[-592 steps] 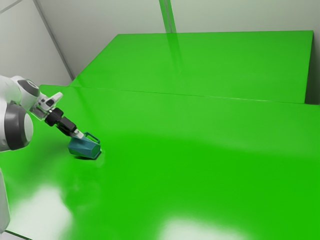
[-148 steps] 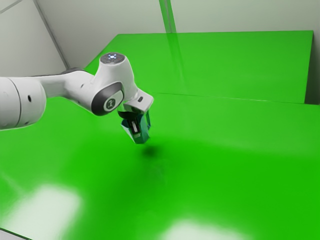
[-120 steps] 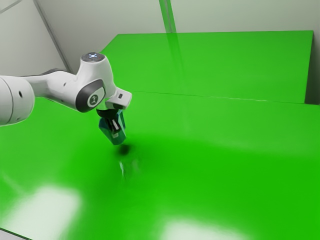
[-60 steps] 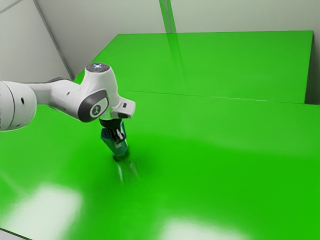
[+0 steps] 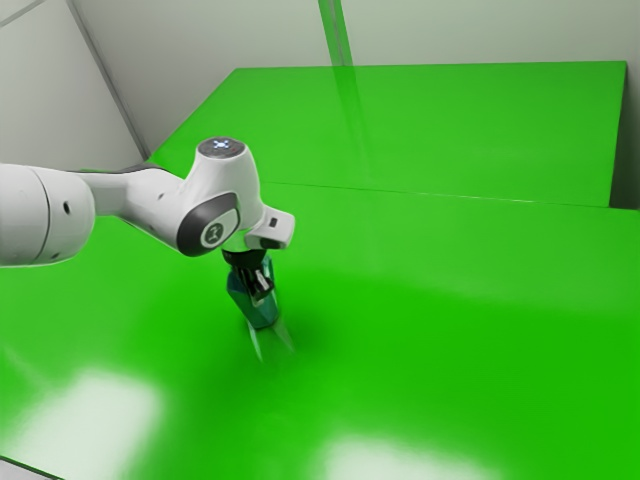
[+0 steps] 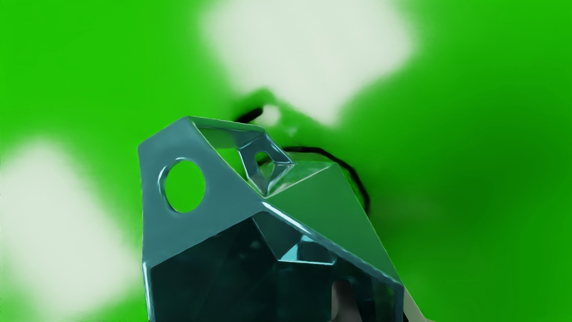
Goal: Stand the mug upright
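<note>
White arm (image 5: 215, 190), tool (image 5: 261, 291) on tilted mug (image 5: 262, 315), green table (image 5: 430, 340)

I'm seeing the bench (image 5: 450, 350) gleaming, its smooth green top throwing back white glare (image 5: 95, 425) near the edge at the exterior view's lower left. The teal mug (image 5: 262, 316) is looking smooth and glossy, its rim catching bright highlights; whether it's passing for ceramic or plastic, I can't tell. The arm's white shell (image 5: 150, 195) is showing a smooth, plastic-like sheen, while the wall (image 5: 480, 30) behind is looking matt.
</note>
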`<state>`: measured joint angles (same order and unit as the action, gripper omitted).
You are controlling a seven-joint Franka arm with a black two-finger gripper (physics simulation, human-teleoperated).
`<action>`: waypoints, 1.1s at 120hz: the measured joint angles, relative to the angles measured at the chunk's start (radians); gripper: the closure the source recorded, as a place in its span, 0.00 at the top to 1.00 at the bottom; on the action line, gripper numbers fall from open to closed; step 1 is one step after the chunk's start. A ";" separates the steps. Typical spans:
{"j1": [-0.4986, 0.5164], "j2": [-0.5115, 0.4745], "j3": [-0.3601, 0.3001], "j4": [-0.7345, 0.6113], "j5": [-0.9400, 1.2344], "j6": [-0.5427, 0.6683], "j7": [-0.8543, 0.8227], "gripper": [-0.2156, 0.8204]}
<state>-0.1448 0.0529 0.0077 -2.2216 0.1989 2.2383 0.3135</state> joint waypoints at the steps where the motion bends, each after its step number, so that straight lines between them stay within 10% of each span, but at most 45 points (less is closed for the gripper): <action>1: 0.001 0.000 0.000 0.000 0.000 0.000 0.000 0.15; 100: -0.006 -0.064 -0.002 0.044 -0.033 -0.020 -0.014 0.46; 132: -0.004 0.005 -0.001 0.407 -0.121 -0.229 -0.018 0.63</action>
<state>-0.1488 0.0583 0.0070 -1.8145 0.0777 2.0092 0.2950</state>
